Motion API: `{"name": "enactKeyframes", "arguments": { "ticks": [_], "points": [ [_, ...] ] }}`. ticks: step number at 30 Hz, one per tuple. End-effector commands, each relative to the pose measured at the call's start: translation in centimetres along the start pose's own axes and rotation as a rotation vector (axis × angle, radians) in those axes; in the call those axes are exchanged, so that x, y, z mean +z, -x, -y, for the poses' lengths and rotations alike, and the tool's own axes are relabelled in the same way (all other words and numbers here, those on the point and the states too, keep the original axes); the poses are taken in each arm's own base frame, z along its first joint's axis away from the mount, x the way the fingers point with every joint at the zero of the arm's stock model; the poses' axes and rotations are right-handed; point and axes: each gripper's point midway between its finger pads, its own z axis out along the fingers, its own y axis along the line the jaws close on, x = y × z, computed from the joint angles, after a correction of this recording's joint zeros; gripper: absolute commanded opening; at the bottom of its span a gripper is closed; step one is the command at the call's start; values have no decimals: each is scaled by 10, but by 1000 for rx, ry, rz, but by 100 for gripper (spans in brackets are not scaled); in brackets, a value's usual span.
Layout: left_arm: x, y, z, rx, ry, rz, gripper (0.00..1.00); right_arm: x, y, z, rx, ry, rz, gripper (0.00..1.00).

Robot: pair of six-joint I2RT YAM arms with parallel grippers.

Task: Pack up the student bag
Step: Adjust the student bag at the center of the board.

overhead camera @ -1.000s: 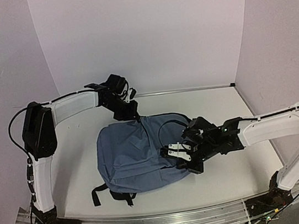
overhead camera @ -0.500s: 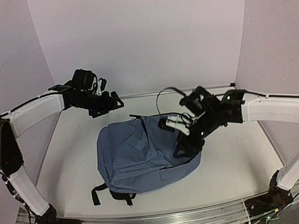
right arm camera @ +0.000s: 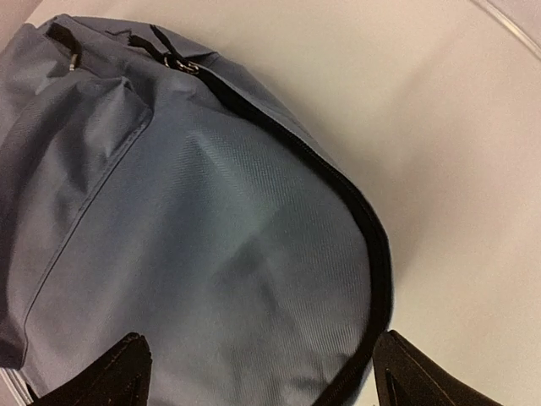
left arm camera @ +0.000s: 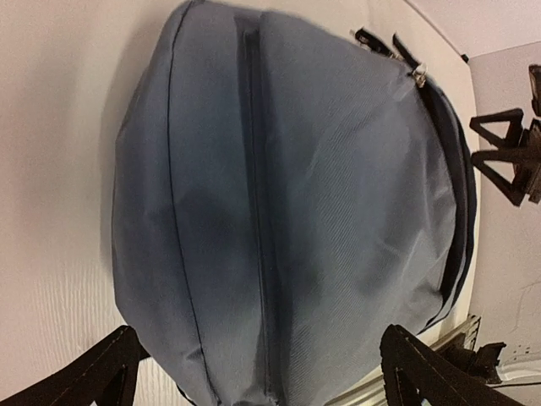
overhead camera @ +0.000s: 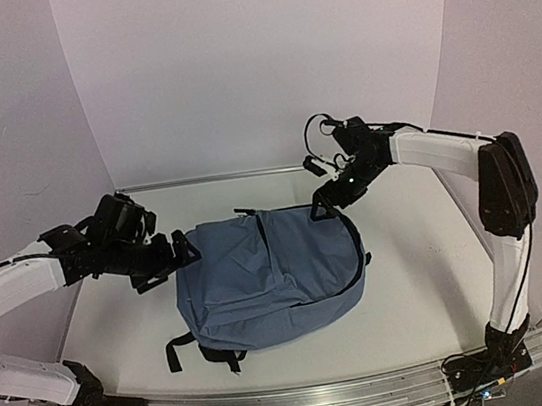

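The student bag (overhead camera: pixel 266 274), slate-blue with black straps (overhead camera: pixel 185 348), lies flat in the middle of the white table. My left gripper (overhead camera: pixel 182 251) hangs just off its left edge, open, nothing between its fingers. In the left wrist view the bag (left arm camera: pixel 296 194) fills the frame beyond my wide-spread left gripper (left arm camera: pixel 258 381). My right gripper (overhead camera: pixel 324 204) hovers over the bag's back right corner, open and empty. The right wrist view shows the bag (right arm camera: pixel 211 237), its black zipper band and zipper pulls (right arm camera: pixel 173 61) beyond the right gripper (right arm camera: pixel 258 376).
Lilac walls close the table at the back and both sides. An aluminium rail (overhead camera: pixel 299 401) runs along the near edge with the arm bases. Bare white table (overhead camera: pixel 432 271) lies to the right of the bag.
Both grippers have opened and drawn off the bag. The left arm swung from the bag's back edge down to its left side. The right arm rose to the back right corner.
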Motion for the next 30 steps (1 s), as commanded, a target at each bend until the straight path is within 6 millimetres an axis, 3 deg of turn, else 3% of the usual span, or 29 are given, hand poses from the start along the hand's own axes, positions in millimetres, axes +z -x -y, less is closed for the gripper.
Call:
{"name": "enactKeyframes", "arguments": {
  "ticks": [1, 3, 7, 13, 16, 19, 22, 25, 27, 30],
  "points": [
    [8, -31, 2, -96, -22, -20, 100, 15, 13, -4, 12, 48, -4, 91],
    [19, -47, 5, -109, -46, -54, 96, 26, 5, -2, -1, 55, -31, 90],
    [40, -64, 12, -145, -111, -103, 76, 39, -21, -6, -9, 92, -92, 84],
    [66, -55, 26, -60, -100, -108, 51, 20, -57, -30, -2, 172, -131, 79],
    [85, -41, 36, -27, -107, -126, 29, 8, -77, -44, 11, 212, -147, 77],
    [105, -20, 48, -14, -137, -138, 8, -3, -100, -61, 36, 274, -167, 74],
    [123, 11, 53, 7, -136, -130, 3, -13, -117, -85, 48, 342, -181, 73],
    [134, 60, 52, 18, -136, -80, 3, -13, -140, -121, 1, 404, -233, 73],
    [139, 99, 50, 26, -136, -44, 9, -10, -150, -154, -81, 435, -268, 74],
    [131, 144, 52, 44, -132, 18, 22, -16, -141, -195, -166, 495, -260, 77]
  ]
}}
